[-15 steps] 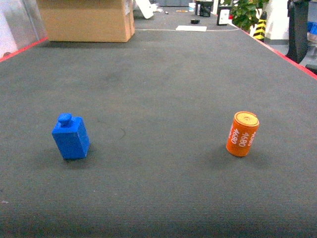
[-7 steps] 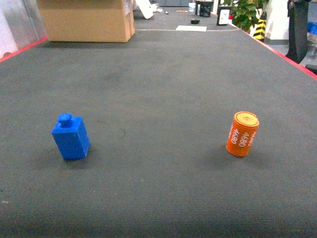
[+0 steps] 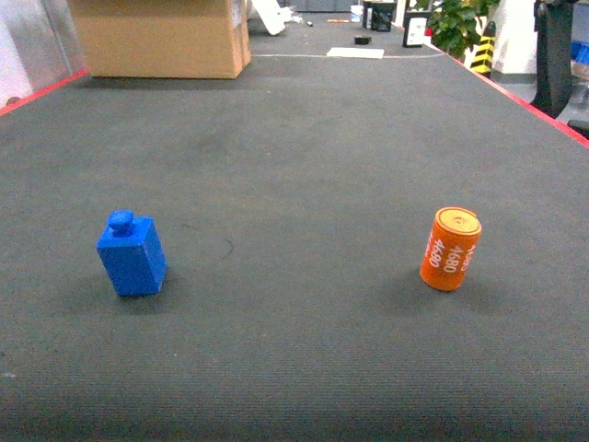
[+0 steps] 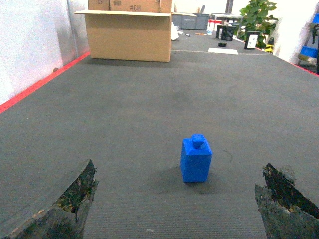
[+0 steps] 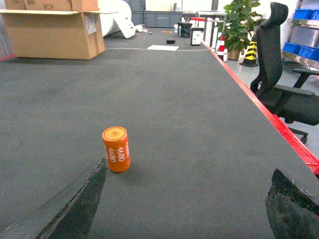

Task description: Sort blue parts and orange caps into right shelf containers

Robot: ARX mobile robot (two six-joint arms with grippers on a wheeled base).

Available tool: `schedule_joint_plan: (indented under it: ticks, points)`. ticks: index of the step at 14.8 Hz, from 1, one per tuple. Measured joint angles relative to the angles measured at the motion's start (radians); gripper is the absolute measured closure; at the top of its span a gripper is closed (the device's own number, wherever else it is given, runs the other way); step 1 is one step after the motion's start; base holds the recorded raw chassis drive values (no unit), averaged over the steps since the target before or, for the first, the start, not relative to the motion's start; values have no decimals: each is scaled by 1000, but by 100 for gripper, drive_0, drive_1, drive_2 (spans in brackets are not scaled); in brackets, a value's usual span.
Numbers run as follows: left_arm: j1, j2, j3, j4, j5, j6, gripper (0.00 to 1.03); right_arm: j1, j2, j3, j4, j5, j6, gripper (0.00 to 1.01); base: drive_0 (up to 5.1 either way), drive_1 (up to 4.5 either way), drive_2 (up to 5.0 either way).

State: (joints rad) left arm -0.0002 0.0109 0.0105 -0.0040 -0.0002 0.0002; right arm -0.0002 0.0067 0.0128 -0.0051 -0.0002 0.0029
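Dark, worn rubber-like pads: the left gripper [image 4: 174, 209], fingers [image 4: 65, 209] spread wide apart at the bottom corners of the left wrist view, holding nothing and touching nothing.
Right gripper [image 5: 189, 211]: likewise spread wide, one finger [image 5: 75, 209] low left and the other low right in the right wrist view, nothing between them.
Blue part [image 4: 196, 159]: a small block with a round stud on top, upright on the dark grey mat [image 3: 294, 166], ahead of the left gripper and roughly centred on its gap, apart from both fingers.
Orange cap [image 5: 116, 149]: a small cylinder printed "4680" in white, standing on end, just beyond the right gripper's left finger and close to it, not touching.
In the head view the blue part [image 3: 132, 254] sits left and the orange cap [image 3: 450, 248] right, well apart.
Cardboard box [image 3: 161, 37]: far left of the mat.
Black office chair [image 5: 284, 74]: off the mat's red-edged right side.
Potted plant [image 5: 239, 22]: far right, beyond the mat.
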Motion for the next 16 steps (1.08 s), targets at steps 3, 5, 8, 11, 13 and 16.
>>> schedule_joint_plan:
  ticks: [3,5,8,11,13,16]
  points:
    - [0,0,0,0,0,0,5,0,0,0,0,0,0,3,0,0,0]
    - [0,0,0,0,0,0,5,0,0,0,0,0,0,3,0,0,0]
    - [0,0,0,0,0,0,5,0,0,0,0,0,0,3,0,0,0]
    - [-68,80,41,-98,-127,-1,5,43,34,24,-79,106,18,3,0,0,0]
    - [-115,396,116,128,-192,0,5,79,391,89,149,271,57,3,0,0,0]
    - [-89,882,304,415,-43,9,5,58,912,264,481,124,68,3,0,0,0]
